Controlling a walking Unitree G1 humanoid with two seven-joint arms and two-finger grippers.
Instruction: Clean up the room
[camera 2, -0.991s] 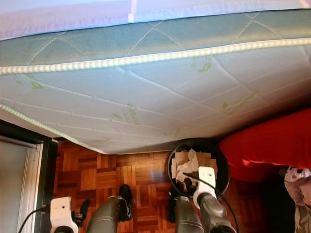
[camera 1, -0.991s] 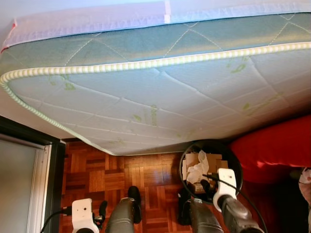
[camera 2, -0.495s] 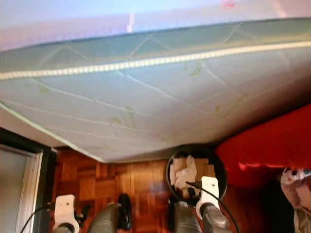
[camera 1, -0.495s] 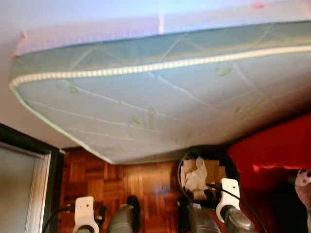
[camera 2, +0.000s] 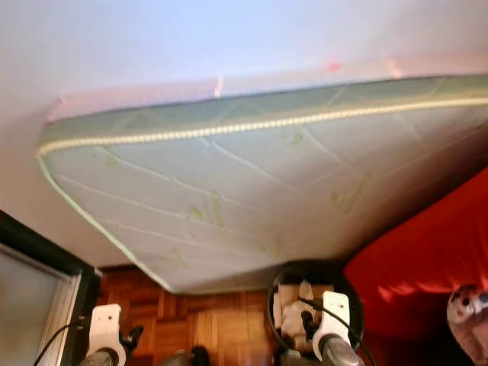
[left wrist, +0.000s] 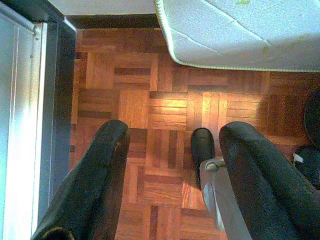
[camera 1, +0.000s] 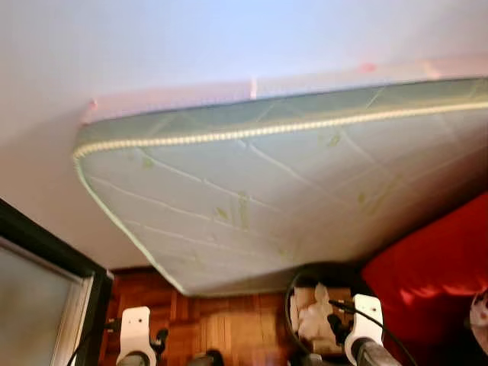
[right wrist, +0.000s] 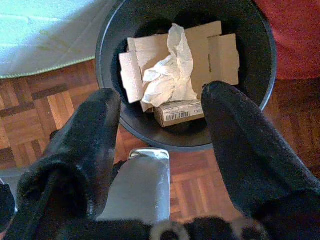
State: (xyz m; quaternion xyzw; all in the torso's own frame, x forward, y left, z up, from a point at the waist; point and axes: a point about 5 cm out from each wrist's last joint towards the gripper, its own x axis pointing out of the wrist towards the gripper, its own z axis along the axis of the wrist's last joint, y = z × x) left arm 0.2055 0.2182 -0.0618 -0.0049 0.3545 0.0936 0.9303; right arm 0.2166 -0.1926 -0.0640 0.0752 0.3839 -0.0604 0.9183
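Note:
A black round bin point(right wrist: 260, 30) stands on the parquet floor beside the mattress corner. Flattened cardboard point(right wrist: 212, 47), a crumpled white tissue point(right wrist: 170, 75) and a small barcoded box point(right wrist: 177, 112) lie in it. My right gripper point(right wrist: 161, 97) hangs open just above the bin's near rim with nothing between its fingers. Over bare parquet point(left wrist: 135, 105), my left gripper point(left wrist: 175, 137) also stands open and holds nothing. In the left eye view the bin point(camera 1: 320, 271) sits at the bottom, right of centre.
A large pale green quilted mattress point(camera 1: 267, 183) leans against the white wall, overhanging the floor. A red cushion or sofa point(camera 1: 427, 267) is right of the bin, with a plush toy point(camera 2: 467, 305) beside it. A dark door frame point(camera 1: 46, 252) stands at left.
The head views have tilted up, so more wall shows and the mattress and bin sit lower in the picture. Both arms stay low; nothing was picked up or dropped.

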